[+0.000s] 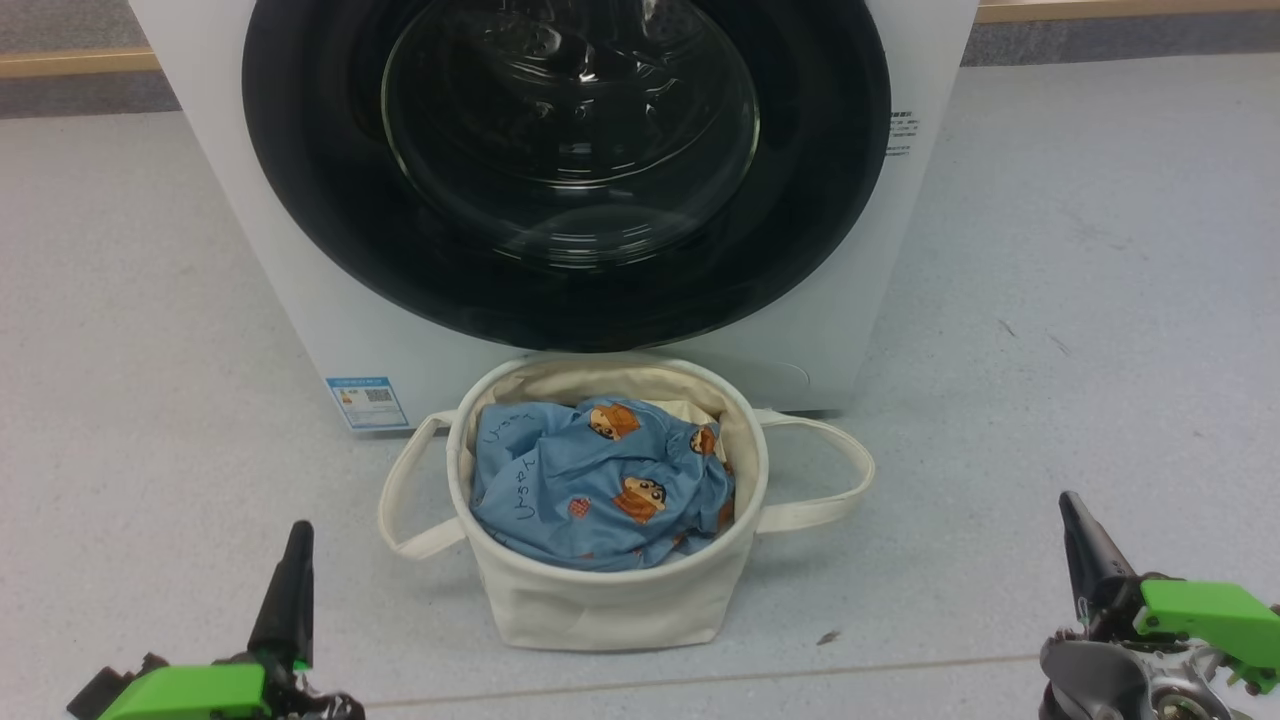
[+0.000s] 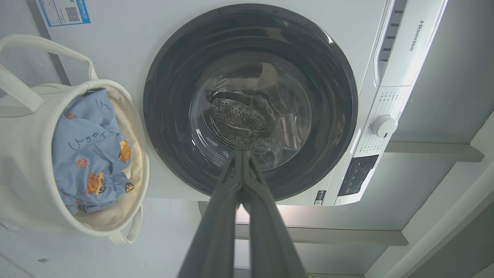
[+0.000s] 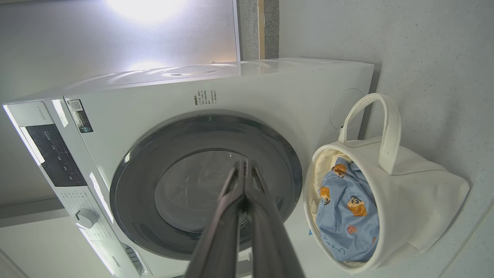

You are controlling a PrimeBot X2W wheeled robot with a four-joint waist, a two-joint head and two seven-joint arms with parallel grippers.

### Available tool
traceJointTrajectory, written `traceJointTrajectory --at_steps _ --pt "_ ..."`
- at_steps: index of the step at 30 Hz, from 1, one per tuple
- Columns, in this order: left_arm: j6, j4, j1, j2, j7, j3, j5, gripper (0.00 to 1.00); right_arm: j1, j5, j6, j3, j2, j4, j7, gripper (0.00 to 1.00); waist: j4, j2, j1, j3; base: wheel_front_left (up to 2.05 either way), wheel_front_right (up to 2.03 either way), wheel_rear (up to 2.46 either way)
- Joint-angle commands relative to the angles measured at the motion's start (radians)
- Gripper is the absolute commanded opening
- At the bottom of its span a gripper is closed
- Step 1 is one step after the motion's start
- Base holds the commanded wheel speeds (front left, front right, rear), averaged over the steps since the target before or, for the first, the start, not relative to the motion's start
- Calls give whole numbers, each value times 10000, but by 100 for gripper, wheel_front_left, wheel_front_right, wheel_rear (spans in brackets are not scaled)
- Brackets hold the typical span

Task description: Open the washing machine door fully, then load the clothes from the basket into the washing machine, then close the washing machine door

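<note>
Door stage | large round glossy black washing machine door (image 1: 565, 170) is seen shut on white front-loading washing machine (image 1: 300, 330) | it is found at 1 o'clock of left fingers (image 1: 290, 590), 11 o'clock of right fingers (image 1: 1085, 545); both pairs pressed together, empty; left judged nearer | light blue printed clothes (image 1: 600, 480) kept in cream canvas basket (image 1: 600, 610), 6 o'clock of door

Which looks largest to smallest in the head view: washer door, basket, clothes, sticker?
1. washer door, even with its top cropped
2. basket
3. clothes, lying inside the basket
4. sticker, clearly smallest

Head looks down, wrists face washing machine (image 1: 410, 380)
</note>
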State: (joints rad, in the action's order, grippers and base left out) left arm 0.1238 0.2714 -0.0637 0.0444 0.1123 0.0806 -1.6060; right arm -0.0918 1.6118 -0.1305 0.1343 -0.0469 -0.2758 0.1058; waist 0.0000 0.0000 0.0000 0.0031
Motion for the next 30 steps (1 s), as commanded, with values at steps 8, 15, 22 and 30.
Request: traceJointTrajectory --at_steps 8,15,22,30 --pt "-9 344 119 -27 -2 -20 0 100 62 -1 -2 -21 31 -372 -9 100 0 0 0 1 0 0 0" --pt "-75 480 71 16 -64 54 7 100 -32 9 -2 -91 47 -510 -186 100 36 0 22 -15 0 0 0" --pt "-62 428 -87 139 -218 89 184 100 -234 -90 -2 -188 38 -486 -425 100 91 0 1 -13 0 0 0" --pt "-55 329 -227 304 -474 55 559 100 -431 -386 -2 -208 23 -218 -665 100 146 0 1 -18 0 0 0"
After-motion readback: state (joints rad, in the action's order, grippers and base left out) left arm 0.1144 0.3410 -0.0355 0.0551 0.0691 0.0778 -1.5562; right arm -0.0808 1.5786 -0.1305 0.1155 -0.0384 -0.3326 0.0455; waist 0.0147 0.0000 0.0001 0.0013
